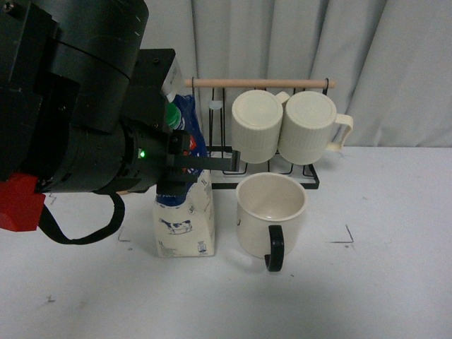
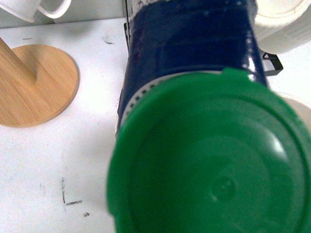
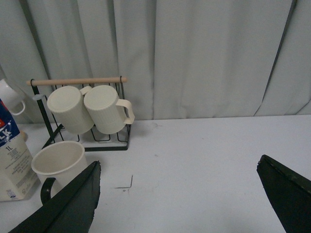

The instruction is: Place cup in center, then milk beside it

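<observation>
Straight ahead in the front view, your left arm (image 1: 78, 106) blocks the whole left side. The left gripper (image 1: 185, 157) is shut beside the milk (image 1: 185, 226), which stands upright on the table (image 1: 395, 282). Just beside it, with a narrow gap between them, the cup (image 1: 270, 212) sits in the center (image 1: 321, 233) with its black handle towards you. Its inside shows only bare cream wall and floor. Behind the cup, a wire rack (image 1: 311, 180) with a wooden bar carries two ribbed mugs (image 1: 258, 123), hung side by side. From the left wrist view, the carton's green cap (image 2: 214, 160) fills most of the picture and hides the fingers. One round wooden base (image 2: 34, 85) lies on the table beyond it, with a small white mug (image 2: 39, 7) at the edge. From the right wrist view, the right gripper (image 3: 178, 165) hangs over bare table with its jaws spread wide and nothing between them. It is well apart from the cup and the carton, which stand side by side in front of the rack and a grey curtain (image 3: 204, 53).
</observation>
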`<state>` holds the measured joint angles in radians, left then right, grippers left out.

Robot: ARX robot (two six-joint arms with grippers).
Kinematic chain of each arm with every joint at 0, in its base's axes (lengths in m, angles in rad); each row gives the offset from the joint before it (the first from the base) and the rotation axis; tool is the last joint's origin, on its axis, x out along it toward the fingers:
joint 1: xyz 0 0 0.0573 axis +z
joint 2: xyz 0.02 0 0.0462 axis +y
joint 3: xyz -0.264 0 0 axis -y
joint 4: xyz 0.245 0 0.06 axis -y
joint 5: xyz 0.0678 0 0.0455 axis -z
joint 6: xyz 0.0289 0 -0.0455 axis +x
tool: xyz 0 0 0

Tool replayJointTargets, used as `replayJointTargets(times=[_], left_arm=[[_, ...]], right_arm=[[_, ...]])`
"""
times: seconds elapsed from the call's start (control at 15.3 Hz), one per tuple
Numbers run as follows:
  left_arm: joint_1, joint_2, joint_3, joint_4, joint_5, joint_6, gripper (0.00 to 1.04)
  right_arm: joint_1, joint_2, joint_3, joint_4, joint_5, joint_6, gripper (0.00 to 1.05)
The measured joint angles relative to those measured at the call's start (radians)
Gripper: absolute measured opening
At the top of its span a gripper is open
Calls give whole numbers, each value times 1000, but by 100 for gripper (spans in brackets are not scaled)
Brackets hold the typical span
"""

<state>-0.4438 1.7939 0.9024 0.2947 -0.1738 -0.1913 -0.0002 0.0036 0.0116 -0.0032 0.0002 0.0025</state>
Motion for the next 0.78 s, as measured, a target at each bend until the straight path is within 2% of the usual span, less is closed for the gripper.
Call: replayJointTargets(times=[0.52,0.78], left_arm=[[-29,33,-15,59,-19,-11,2],[-39,29,-11,64,2,-38,44]], right_arm=[[0,0,0,0,0,0,98],[0,0,0,0,0,0,98]])
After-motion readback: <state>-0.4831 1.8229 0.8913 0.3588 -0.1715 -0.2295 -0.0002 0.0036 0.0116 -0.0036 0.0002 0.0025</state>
